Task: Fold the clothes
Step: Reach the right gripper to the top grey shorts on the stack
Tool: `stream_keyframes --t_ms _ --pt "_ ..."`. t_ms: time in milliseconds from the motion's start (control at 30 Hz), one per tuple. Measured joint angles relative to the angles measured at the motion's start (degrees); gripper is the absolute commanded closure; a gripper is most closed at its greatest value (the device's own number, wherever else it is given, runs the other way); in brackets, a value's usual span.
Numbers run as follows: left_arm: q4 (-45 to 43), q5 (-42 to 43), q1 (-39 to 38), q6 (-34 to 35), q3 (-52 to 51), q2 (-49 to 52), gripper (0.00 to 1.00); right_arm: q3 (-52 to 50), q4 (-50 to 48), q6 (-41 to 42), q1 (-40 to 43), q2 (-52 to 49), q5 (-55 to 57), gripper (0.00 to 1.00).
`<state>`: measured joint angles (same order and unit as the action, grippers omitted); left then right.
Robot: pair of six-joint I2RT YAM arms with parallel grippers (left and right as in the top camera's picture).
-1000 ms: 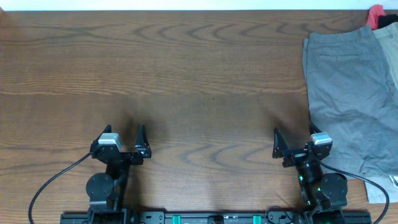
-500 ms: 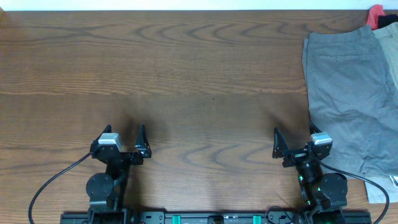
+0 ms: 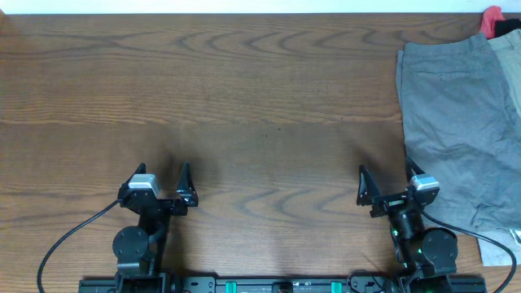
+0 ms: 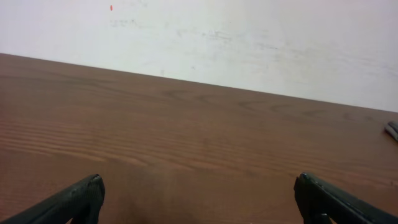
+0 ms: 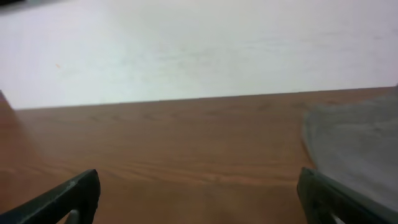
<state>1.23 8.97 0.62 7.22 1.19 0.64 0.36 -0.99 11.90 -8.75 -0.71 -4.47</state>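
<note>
The brown bench (image 3: 260,98) has grey shorts (image 3: 452,122) at its right edge. The left hand (image 3: 164,169) and right hand (image 3: 385,171) are wide open and empty. Maybe pinch the near hem first.

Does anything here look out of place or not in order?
Nothing is spilled or damaged. The grey shorts lie wrinkled and unfolded at the right of the table, partly over a beige garment, and the right arm's cable seems to cross their lower corner.

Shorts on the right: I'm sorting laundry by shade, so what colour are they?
The shorts are plain mid-grey, clearest in the overhead view.
</note>
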Motion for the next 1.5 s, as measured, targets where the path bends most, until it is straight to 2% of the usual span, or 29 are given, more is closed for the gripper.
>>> stream_keyframes --t_ms 300,533,667,767,900,1067,1300,1400,1500 --pt "0.00 0.00 0.00 0.00 0.00 0.00 0.02 0.00 -14.29 3.15 0.00 0.02 -0.04 0.01" --pt "0.00 0.00 0.00 0.00 0.00 -0.02 0.02 0.31 -27.78 0.94 0.00 -1.51 0.85 0.01" --pt "0.00 -0.02 0.00 0.00 -0.02 0.00 0.02 4.72 -28.83 -4.22 0.00 -8.98 2.25 0.01" --pt "0.00 -0.02 0.00 0.00 0.00 -0.02 0.02 13.20 -28.48 -8.74 0.00 -19.39 2.95 0.01" --pt "0.02 -0.02 0.00 0.00 0.02 -0.02 0.02 30.49 -20.35 -14.71 0.00 -36.39 4.20 0.01" --pt "0.02 -0.02 0.00 0.00 0.02 0.00 0.02 54.66 1.38 -19.04 0.96 -58.16 8.37 0.01" --pt "0.09 -0.02 0.00 0.00 0.02 0.00 0.02 89.64 32.85 -23.02 6.97 -89.66 11.02 0.01" --pt "0.02 -0.02 0.00 0.00 0.04 -0.02 0.02 97.35 39.34 -23.02 9.11 -98.07 11.56 0.01" --pt "0.07 -0.02 0.00 0.00 0.04 0.00 0.02 100.35 39.06 -23.04 9.70 -104.15 11.87 0.01"
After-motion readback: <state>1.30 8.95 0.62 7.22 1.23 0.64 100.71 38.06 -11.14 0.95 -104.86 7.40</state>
